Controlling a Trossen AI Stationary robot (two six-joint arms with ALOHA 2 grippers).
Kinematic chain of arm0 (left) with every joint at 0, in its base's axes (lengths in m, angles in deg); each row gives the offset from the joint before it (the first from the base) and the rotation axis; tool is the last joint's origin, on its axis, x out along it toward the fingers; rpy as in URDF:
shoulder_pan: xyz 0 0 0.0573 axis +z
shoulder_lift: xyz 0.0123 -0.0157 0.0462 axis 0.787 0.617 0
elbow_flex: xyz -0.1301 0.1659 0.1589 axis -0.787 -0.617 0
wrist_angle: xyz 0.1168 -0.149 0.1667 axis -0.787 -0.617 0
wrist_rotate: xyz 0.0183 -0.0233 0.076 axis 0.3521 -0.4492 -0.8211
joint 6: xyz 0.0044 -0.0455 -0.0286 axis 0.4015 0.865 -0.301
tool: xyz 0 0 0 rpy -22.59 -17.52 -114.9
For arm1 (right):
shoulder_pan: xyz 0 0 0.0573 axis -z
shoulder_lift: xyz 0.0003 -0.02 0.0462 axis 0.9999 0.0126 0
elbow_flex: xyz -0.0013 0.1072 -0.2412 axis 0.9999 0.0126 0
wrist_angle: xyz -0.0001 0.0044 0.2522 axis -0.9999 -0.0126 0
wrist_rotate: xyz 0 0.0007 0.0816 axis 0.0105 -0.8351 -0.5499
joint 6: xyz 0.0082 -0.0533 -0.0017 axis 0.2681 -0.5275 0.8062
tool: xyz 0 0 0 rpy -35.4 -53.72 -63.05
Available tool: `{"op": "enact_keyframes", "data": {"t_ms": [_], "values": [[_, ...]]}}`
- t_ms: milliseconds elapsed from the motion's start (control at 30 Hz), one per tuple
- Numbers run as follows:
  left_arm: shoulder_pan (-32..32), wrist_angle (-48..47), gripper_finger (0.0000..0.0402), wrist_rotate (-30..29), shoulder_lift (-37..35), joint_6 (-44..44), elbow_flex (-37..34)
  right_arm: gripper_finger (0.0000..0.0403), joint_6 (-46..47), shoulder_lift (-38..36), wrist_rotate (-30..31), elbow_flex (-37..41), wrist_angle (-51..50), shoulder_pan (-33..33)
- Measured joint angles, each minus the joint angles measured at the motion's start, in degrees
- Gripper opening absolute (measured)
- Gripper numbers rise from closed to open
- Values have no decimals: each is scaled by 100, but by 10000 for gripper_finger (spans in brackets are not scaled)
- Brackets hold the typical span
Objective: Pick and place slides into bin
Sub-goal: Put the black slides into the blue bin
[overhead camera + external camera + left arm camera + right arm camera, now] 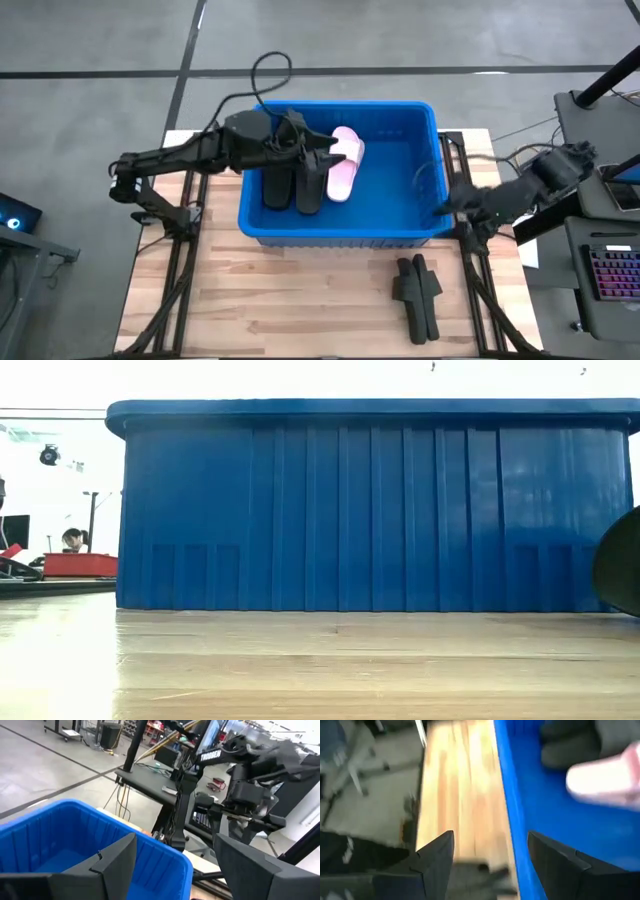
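The blue bin point(400, 215) stands mid-table and fills the low view point(370, 510). Inside it two black slides point(292, 188) lie side by side at the left, with a pale pink slide point(346, 165) next to them. Two more black slides point(418, 292) lie together on the table, near and right of the bin. My left gripper point(325, 155) is over the bin's left half, open and empty point(175, 840). My right gripper point(442, 205) is at the bin's right wall, open and empty point(490, 837); its view shows the bin's rim point(507, 795) and the pink slide point(605, 777).
Bare wooden tabletop point(300, 300) lies near the bin. In the low view a dark slide's edge point(620, 560) shows at the right. Black arm frames point(180, 215) stand at both table sides, and a desk with a keyboard point(610, 275) is off to the right.
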Motion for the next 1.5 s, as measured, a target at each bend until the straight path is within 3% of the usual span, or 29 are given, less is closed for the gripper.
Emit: {"op": "enact_keyframes", "data": {"t_ms": [200,433,867,1033,1500], "values": [[-92,284,251,-2,0,4,-285,242,594,547,-119,5,-870,-686],[-178,490,251,-9,63,0,-321,239,1508,1060,-80,21,-1024,-1892],[-172,457,251,-24,105,-4,-333,241,4879,1650,321,702,-1445,-3958],[-172,470,251,-24,131,-7,-370,236,5765,1915,1200,1140,-1313,-4370],[-207,476,251,-21,142,0,-520,253,6359,2794,1261,2184,-362,-4502]]}}
